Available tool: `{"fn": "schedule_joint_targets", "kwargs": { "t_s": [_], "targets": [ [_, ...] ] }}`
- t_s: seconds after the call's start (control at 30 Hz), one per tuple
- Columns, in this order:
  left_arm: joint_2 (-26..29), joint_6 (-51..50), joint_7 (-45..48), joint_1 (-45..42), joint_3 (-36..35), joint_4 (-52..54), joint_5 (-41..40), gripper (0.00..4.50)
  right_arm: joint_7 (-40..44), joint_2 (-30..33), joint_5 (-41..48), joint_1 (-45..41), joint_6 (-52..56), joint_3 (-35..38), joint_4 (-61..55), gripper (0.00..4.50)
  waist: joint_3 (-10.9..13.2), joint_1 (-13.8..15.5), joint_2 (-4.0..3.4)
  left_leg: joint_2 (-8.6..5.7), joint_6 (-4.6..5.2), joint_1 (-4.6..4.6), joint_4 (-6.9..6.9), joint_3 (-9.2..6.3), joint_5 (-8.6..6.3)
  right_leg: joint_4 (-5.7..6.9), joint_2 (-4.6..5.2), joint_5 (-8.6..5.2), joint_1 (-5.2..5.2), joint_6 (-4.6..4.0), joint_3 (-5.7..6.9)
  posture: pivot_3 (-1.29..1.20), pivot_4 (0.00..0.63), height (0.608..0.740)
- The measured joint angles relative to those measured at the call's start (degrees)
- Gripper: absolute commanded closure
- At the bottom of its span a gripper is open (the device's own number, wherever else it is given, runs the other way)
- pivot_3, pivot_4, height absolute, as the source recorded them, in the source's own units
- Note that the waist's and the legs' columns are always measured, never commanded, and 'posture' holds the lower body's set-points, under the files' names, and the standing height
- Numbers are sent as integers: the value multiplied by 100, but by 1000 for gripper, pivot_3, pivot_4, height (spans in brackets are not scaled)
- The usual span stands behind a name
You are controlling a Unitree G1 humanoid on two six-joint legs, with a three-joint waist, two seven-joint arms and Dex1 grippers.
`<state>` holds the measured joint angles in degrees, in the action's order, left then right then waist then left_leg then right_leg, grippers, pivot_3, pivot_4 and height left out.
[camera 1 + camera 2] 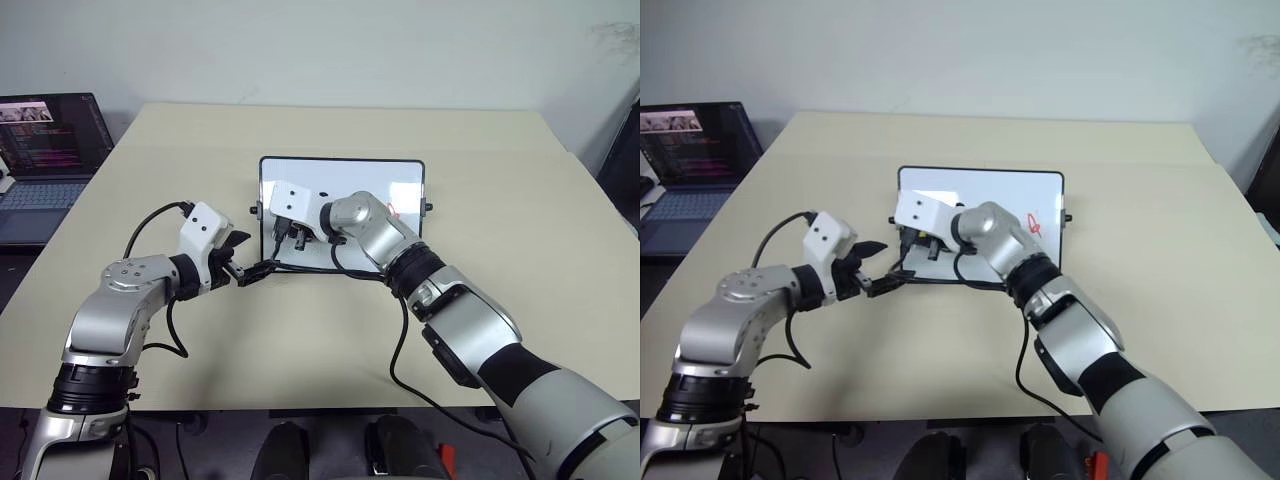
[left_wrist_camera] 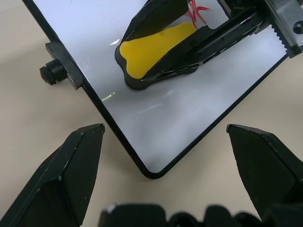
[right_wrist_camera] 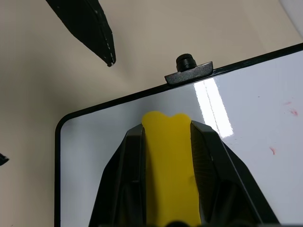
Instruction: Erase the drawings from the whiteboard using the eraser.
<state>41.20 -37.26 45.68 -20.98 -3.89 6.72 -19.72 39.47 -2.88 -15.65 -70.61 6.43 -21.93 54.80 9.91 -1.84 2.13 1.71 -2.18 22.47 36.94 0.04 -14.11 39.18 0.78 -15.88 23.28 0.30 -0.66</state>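
1. At the far left edge, an open dark-screened laptop (image 1: 45, 150) sits beside the pale beige rectangular table (image 1: 500, 300)
2. The left gripper (image 1: 243, 262), two black fingers on a white wrist block, hovers over the tabletop just outside the near left corner of the board; its fingers are spread wide apart and hold nothing
3. In the middle of the table lies the small rectangular whiteboard (image 1: 380, 180) with a thin black frame, rounded corners and a small black side knob (image 2: 52, 73) on its left edge
4. The right gripper (image 3: 168, 124) reaches across the board's left half, its two black fingers clamped tight on the small yellow rectangular eraser (image 3: 165, 156) with a black underside; the eraser rests against the white surface near the board's near left corner, close to the side knob
5. A red marker scribble (image 1: 1034, 223) is drawn on the right part of the board, just beside the right forearm; faint red flecks (image 3: 273, 150) speckle the white surface near the eraser
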Motion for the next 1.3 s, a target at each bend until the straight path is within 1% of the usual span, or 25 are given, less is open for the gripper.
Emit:
{"fn": "schedule_joint_targets", "kwargs": {
  "t_s": [0.1,0.17,0.27,0.4,0.5,0.6,0.7,0.8,0.9,1.1,1.3],
  "targets": [
    [-9,0,7,-14,20,-2,0,0,2,55,178,45,264,205,-236,3517,1,12,-1,0,0,8,2,-5,0,-4,0,0,1,0,4,0,150,740],
    [-19,5,12,-42,30,-12,-1,0,58,202,437,259,681,511,-836,3517,2,19,-1,-1,-1,25,2,-13,0,-12,4,1,7,0,14,0,150,740],
    [-53,15,31,-121,60,-42,-16,0,216,461,846,762,1536,854,-2231,3517,2,21,-2,-3,-3,50,0,-15,-3,-20,8,0,27,1,17,0,150,740],
    [-140,47,131,-264,150,-88,-37,0,405,887,1248,1456,2791,1006,-4254,3517,2,20,-2,-1,0,58,-4,-12,-14,-27,7,-6,34,5,17,0,150,740],
    [-207,125,171,-406,204,-187,-37,0,453,1328,1515,2084,3683,1066,-5742,3517,2,22,-2,-3,1,58,-3,-9,-17,-30,7,-8,34,6,13,0,150,740],
    [-218,170,248,-440,217,-233,-37,0,415,1755,1745,2660,4376,1191,-6846,3517,2,13,-2,-4,2,54,0,-5,-17,-25,6,-8,33,6,9,0,150,740],
    [-218,183,272,-441,218,-282,-37,0,277,2101,1902,3189,4822,1330,-7632,3517,2,-2,-2,-2,2,48,0,-5,-16,-21,-1,-9,32,7,6,0,150,740],
    [-215,192,295,-436,217,-301,-40,0,11,2321,1919,3693,4959,1406,-8132,3517,2,2,-2,0,2,46,0,-5,-16,-21,-6,-9,31,8,5,0,150,740],
    [-215,189,328,-431,212,-325,-52,0,-251,2394,1919,4122,4955,1405,-8271,3517,3,-4,-1,-3,2,45,1,6,-16,-21,-7,-10,32,9,-7,0,150,740],
    [-215,193,361,-429,190,-501,-58,0,-582,2372,1972,4291,4881,1321,-8346,3518,3,1,0,-1,2,44,2,5,-16,-21,-15,-10,32,10,-8,0,150,740],
    [-216,243,329,-434,143,-508,-58,0,-863,2231,1977,4296,4553,1253,-8309,3518,3,2,0,-1,2,45,2,5,-16,-21,-16,-10,32,10,-9,0,150,740]
  ]
}}
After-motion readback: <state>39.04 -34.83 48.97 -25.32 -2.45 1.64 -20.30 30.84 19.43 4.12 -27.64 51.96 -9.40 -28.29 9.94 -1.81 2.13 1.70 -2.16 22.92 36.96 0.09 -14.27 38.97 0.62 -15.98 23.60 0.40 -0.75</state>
